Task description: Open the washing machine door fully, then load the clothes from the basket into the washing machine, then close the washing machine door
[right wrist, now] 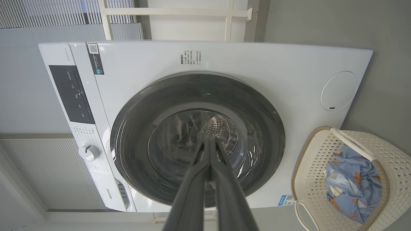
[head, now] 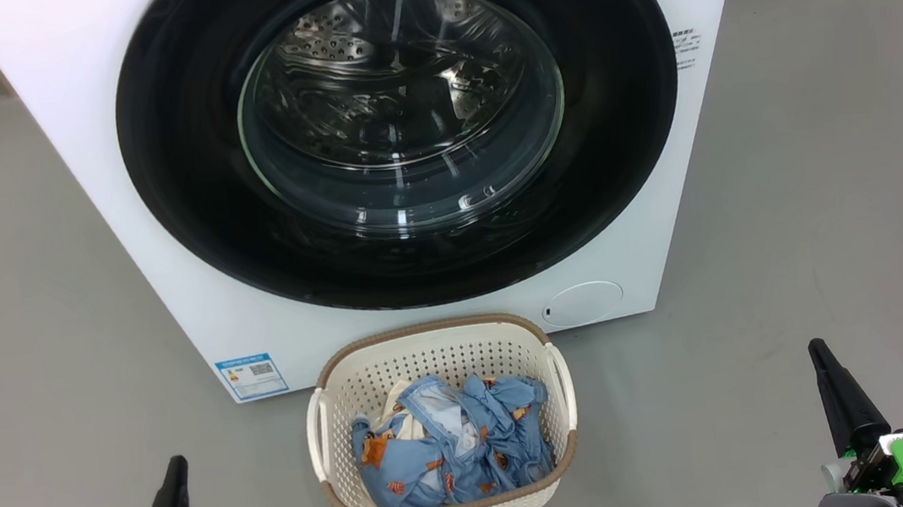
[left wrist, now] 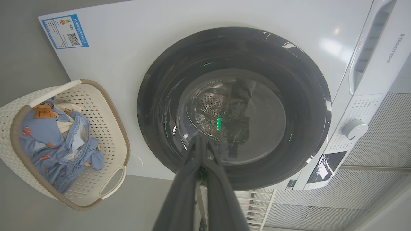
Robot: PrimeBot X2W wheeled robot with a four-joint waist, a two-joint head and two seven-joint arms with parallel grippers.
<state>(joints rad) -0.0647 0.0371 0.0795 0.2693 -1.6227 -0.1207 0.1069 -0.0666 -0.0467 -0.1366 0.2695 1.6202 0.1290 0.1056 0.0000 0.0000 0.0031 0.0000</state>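
Grey floor carries a big white boxy washing machine (head: 92,158), its round black-ringed glass door (head: 402,114) closed. Just before it, a cream perforated plastic basket (head: 429,358) of light-blue printed clothes (head: 457,448) sits between the left gripper (head: 176,472) and right gripper (head: 821,360), both low, pinched together and empty, fingers pointing forward.

smooth grey floor (head: 837,201), ribbed pale wall panels (left wrist: 379,134)

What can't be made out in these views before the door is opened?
- Head view: the top and controls of the washing machine are cut off by the upper edge.
- Head view: the lower clothes in the basket are hidden under the top garments, so their count is unclear.
- Head view: print on the energy sticker is too small to read.
- Right wrist view: labels on the control panel are too small to read.
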